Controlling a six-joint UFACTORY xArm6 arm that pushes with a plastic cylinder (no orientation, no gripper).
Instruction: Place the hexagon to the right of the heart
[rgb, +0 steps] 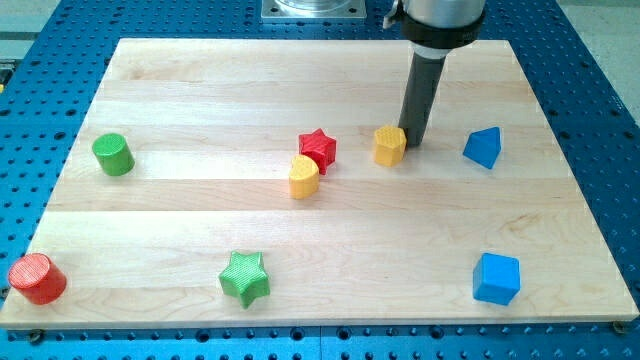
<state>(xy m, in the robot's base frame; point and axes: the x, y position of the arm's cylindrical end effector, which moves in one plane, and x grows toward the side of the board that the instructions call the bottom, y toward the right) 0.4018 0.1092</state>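
1. My tip rests on the wooden board at the right-hand edge of the yellow hexagon, touching it or very nearly so; the rod carries no jaws, so there is nothing to open, close or hold.
2. The yellow heart lies well to the left of my tip and a little toward the view's bottom, with the red star touching its upper right side.
3. The hexagon already sits to the heart's right, though higher up the view and with the star partly between them; by my reading the placement is roughly met but not tidy.
4. What seems left is a short push to bring the hexagon level with the heart; with my tip on the hexagon's right, a leftward shove risks driving it into the star.
5. Farther from my tip: a blue wedge-like block to the right, a blue cube below right, a green star below left, and a green cylinder and red cylinder far left.
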